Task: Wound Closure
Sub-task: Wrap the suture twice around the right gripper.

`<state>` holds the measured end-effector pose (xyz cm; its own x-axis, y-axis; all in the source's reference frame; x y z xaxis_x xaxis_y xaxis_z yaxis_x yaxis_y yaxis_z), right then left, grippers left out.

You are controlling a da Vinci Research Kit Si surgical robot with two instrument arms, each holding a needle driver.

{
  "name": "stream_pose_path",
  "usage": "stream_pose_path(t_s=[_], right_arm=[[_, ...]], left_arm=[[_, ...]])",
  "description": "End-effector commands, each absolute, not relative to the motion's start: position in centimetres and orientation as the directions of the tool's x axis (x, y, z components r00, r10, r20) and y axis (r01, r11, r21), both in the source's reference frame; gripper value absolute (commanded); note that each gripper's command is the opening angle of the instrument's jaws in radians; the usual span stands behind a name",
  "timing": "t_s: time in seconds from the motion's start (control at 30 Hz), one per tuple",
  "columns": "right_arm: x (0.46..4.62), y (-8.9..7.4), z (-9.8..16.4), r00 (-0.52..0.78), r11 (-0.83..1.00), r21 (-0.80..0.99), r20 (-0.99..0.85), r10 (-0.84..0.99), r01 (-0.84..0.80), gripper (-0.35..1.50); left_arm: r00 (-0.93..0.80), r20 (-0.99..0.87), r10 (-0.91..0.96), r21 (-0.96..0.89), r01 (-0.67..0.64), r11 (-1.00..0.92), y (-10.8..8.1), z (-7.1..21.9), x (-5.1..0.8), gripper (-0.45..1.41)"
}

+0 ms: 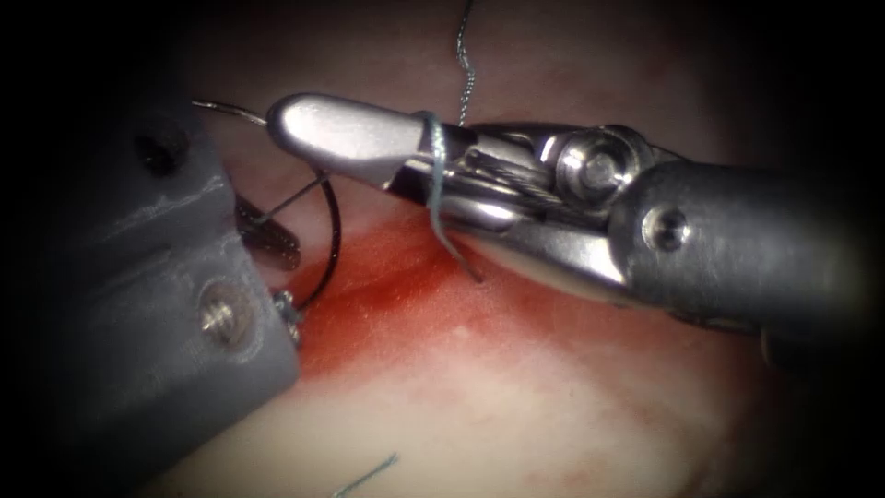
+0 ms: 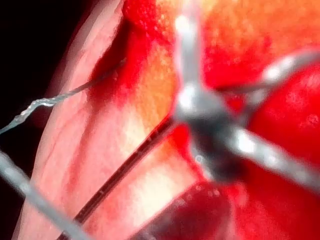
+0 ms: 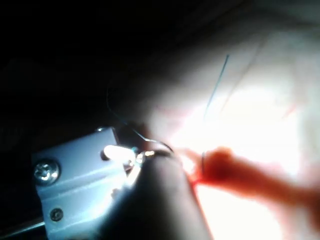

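The tissue [image 1: 516, 397] is lying pale across the endoscope view, with red fluid [image 1: 387, 286] pooling in a band along the cut near the middle.

The right arm's tool [image 1: 277, 115] is reaching in from the right and stretching well across to the left, its long silver jaws lying together over the cut. The thread [image 1: 435, 175] is looping around those jaws partway along their length; one strand is running up and away from the loop, and a short end is hanging down just below the jaws toward the red fluid. Whether the thread is being pinched between the jaws or only draped around them cannot be told.

The left arm's tool [image 1: 267, 235] is sitting at the left, its short ridged jaws sticking out from the grey housing [image 1: 129, 304] beside the needle [image 1: 332, 242]. The dark curved needle is arcing just below the right tool's tip, on the left side of the cut. The needle appears to be lifted clear of the tissue rather than buried in it.

A separate cut end of thread [image 1: 367, 476] is lying on the pale tissue near the bottom edge.
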<state>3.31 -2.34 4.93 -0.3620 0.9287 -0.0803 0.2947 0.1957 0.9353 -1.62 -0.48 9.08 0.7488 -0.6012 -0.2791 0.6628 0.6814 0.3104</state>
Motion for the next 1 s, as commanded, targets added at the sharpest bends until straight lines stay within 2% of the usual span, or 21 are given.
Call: stream_pose_path(t_s=[0.03, 0.13, 0.23, 0.37, 0.47, 0.7, 0.87, 1.0], right_arm=[[3.45, -2.29, 4.86, -0.378, 0.253, 0.942, -0.157, 0.912, 0.22, -0.35], [3.47, -2.28, 4.84, -0.4, 0.367, 0.93, -0.332, 0.854, 0.013, -0.35], [3.49, -2.28, 4.83, -0.34, 0.459, 0.872, -0.49, 0.803, -0.173, -0.35], [3.5, -2.27, 4.83, -0.188, 0.529, 0.77, -0.614, 0.766, -0.357, -0.35], [3.5, -2.26, 4.85, -0.08, 0.578, 0.692, -0.668, 0.74, -0.433, -0.35], [3.49, -2.26, 4.92, 0.086, 0.623, 0.574, -0.695, 0.713, -0.531, -0.35], [3.49, -2.3, 5.0, 0.179, 0.665, 0.537, -0.692, 0.699, -0.52, -0.35], [3.48, -2.3, 5.02, 0.248, 0.709, 0.543, -0.687, 0.683, -0.45, -0.35]], left_arm=[[0.754, -0.27, -0.599, 0.311, 0.657, 0.687, -0.36, 9.04, -1.65, -0.45], [0.782, -0.258, -0.568, 0.33, 0.624, 0.709, -0.35, 8.98, -1.65, -0.45], [0.806, -0.25, -0.537, 0.349, 0.592, 0.726, -0.32, 8.9, -1.65, -0.45], [0.822, -0.225, -0.524, 0.365, 0.57, 0.736, -0.28, 8.82, -1.68, -0.45], [0.839, -0.209, -0.503, 0.378, 0.544, 0.749, -0.28, 8.77, -1.71, -0.45], [0.898, -0.133, -0.419, 0.422, 0.434, 0.796, -0.22, 8.58, -1.81, -0.45], [0.923, -0.083, -0.375, 0.382, 0.377, 0.844, -0.13, 8.43, -1.88, -0.45], [0.936, -0.038, -0.35, 0.316, 0.343, 0.885, 0.01, 8.32, -1.91, -0.45]])
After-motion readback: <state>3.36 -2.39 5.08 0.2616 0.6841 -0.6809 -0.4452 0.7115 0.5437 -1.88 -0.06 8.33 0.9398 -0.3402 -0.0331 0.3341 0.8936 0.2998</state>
